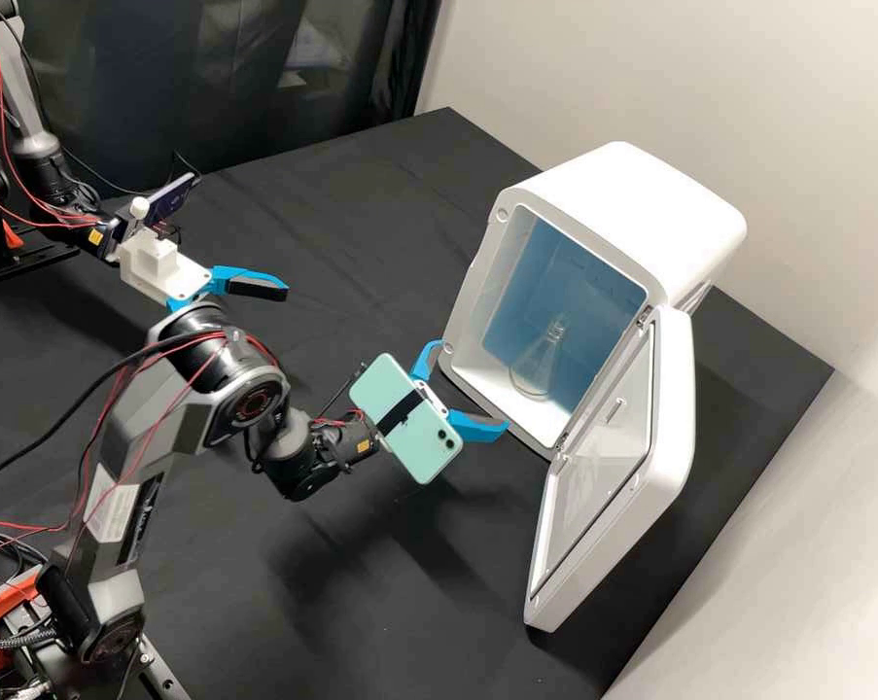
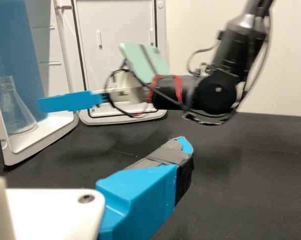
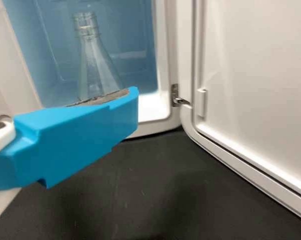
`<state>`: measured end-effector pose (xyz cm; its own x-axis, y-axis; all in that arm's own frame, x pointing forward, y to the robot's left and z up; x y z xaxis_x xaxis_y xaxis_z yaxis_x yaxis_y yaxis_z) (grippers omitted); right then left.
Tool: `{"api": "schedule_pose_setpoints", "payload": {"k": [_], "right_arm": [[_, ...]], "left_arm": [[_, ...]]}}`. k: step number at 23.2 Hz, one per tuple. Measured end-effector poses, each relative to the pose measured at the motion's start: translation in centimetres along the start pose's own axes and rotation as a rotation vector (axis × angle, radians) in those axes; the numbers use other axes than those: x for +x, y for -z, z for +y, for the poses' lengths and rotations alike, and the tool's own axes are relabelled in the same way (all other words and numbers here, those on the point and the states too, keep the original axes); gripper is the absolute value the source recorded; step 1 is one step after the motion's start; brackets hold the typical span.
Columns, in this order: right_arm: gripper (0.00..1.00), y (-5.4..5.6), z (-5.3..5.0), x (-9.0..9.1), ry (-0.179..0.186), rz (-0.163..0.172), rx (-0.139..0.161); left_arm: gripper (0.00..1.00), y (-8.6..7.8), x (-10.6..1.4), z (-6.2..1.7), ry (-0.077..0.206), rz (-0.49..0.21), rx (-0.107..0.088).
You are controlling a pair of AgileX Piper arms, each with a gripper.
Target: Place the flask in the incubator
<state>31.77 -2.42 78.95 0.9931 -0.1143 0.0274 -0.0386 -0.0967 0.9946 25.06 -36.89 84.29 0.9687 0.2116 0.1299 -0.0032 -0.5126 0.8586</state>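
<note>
A clear glass flask (image 1: 545, 360) stands upright on the floor of the white incubator (image 1: 633, 204), inside its blue chamber. The incubator's door (image 1: 643, 457) hangs wide open. My right gripper (image 1: 473, 386) is at the lower front rim of the opening, open and empty. In the right wrist view one blue finger (image 3: 75, 135) crosses in front of the flask (image 3: 93, 65), a short way from it. My left gripper (image 1: 244, 290) hovers over the bench far to the left, open and empty. Its view shows the flask (image 2: 13, 110) and the right arm's blue finger (image 2: 70, 101).
A mint-green phone (image 1: 406, 416) is strapped to the right arm's wrist. The open door (image 3: 250, 75) juts out beside the right gripper. Red cables run along both arms. The black bench (image 1: 361, 583) ends just past the incubator, at a white wall.
</note>
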Motion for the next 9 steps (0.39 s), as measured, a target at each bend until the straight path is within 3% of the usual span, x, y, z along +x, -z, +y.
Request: {"api": "schedule_pose_setpoints", "payload": {"k": [3,5,9], "right_arm": [[1.00,0.3,0.8,-2.5,-0.009,-0.002,0.018],[1.00,0.4,1.1,-3.9,0.005,0.006,0.037],[1.00,0.6,1.7,-6.6,0.020,0.020,0.095]], "left_arm": [[1.00,0.0,0.0,0.16,-0.008,-0.002,-0.001],[1.00,0.0,0.0,0.16,-0.008,-0.002,-0.006],[1.00,0.0,-0.1,0.13,-0.006,0.000,-0.016]]}}
